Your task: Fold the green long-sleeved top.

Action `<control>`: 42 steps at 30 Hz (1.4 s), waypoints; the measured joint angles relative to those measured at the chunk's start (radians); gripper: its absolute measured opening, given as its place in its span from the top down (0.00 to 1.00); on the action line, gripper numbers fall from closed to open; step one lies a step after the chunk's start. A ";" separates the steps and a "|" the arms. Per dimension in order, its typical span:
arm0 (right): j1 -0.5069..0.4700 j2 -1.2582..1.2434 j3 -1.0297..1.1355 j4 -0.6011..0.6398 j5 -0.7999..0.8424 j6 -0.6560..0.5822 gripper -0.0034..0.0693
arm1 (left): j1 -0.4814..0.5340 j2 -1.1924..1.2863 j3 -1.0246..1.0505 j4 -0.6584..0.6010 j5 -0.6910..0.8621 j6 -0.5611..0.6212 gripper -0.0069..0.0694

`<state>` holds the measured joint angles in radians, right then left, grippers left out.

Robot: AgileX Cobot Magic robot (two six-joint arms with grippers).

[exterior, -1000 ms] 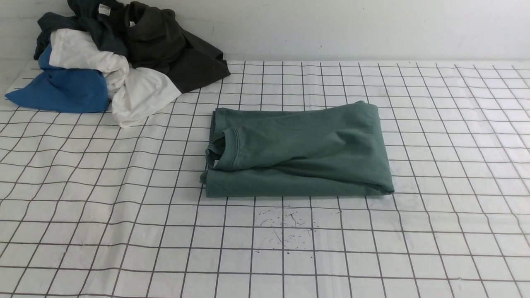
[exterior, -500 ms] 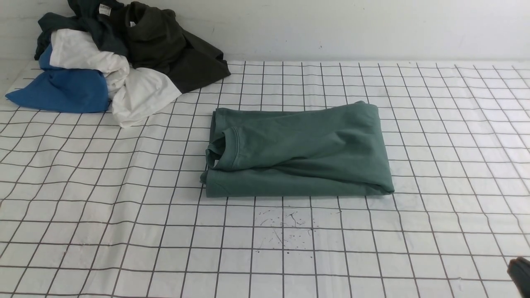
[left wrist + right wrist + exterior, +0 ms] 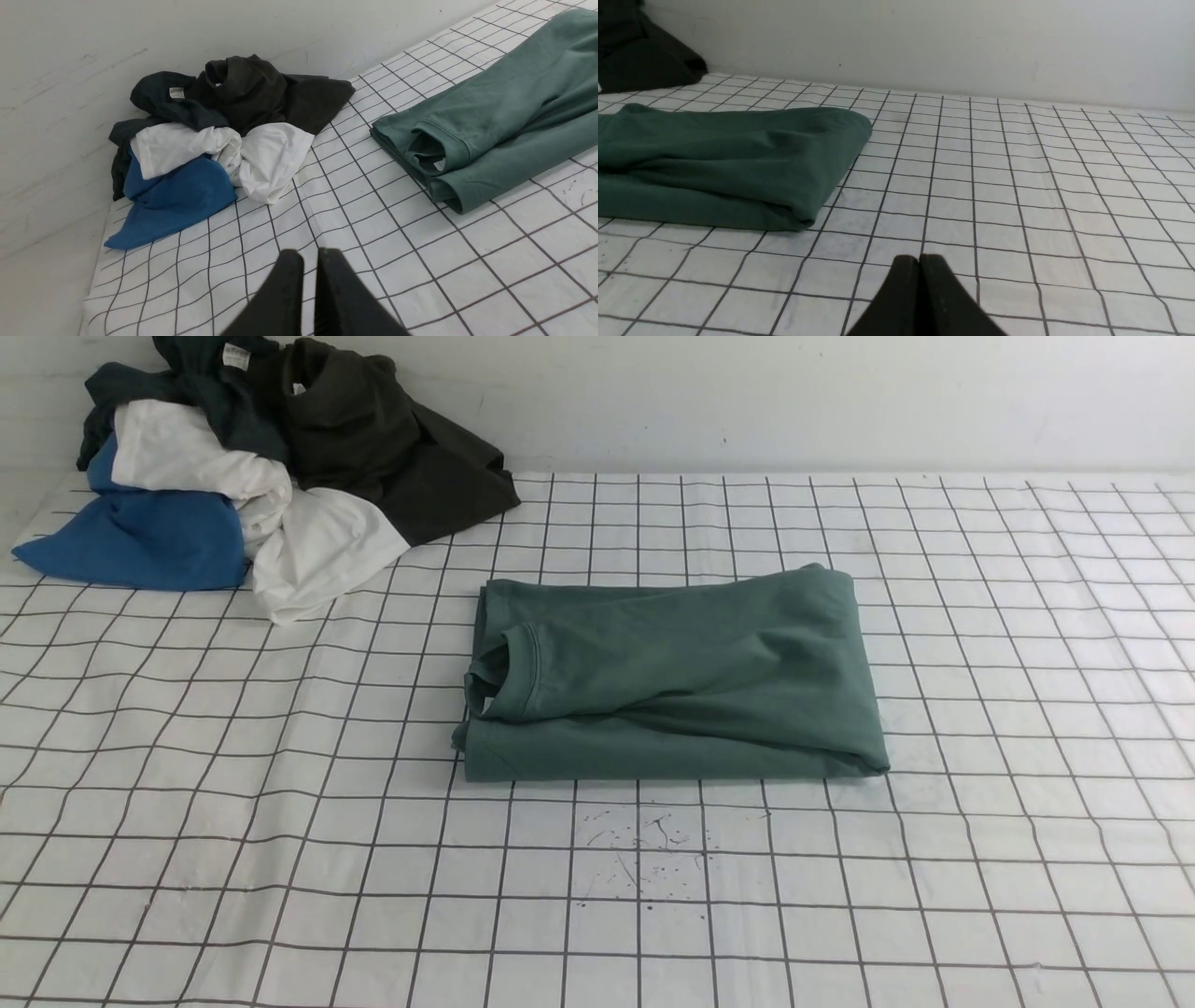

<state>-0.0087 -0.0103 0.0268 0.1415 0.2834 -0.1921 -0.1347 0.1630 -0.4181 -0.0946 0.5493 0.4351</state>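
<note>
Hovering right gripper (image 3: 919,263), clear of top (image 3: 681,672)

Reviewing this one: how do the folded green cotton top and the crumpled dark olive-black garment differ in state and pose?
The folded green cotton top lies as a low, roughly rectangular bundle; the dark olive-black garment is crumpled, with no neat outline.
The green top sits by itself near the middle of the grid cloth; the olive-black garment is bunched against other clothes at the back left.
Both are fabric, and neither is held.
</note>
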 joint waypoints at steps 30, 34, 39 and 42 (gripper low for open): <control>-0.006 0.000 -0.001 -0.183 0.069 0.365 0.97 | 0.000 0.001 0.005 0.001 -0.001 0.000 0.88; -0.006 0.000 -0.001 -0.183 0.071 0.365 0.97 | 0.001 -0.038 0.071 0.012 -0.038 -0.003 0.88; -0.006 0.000 -0.001 -0.183 0.071 0.365 0.97 | 0.002 -0.163 0.257 0.022 -0.156 -0.119 0.88; -0.006 0.000 -0.001 -0.184 0.071 0.365 0.97 | 0.014 -0.174 0.360 0.028 -0.243 -0.210 0.88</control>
<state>-0.0149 -0.0103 0.0258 -0.0420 0.3548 0.1733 -0.1203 -0.0108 -0.0585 -0.0667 0.3059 0.2247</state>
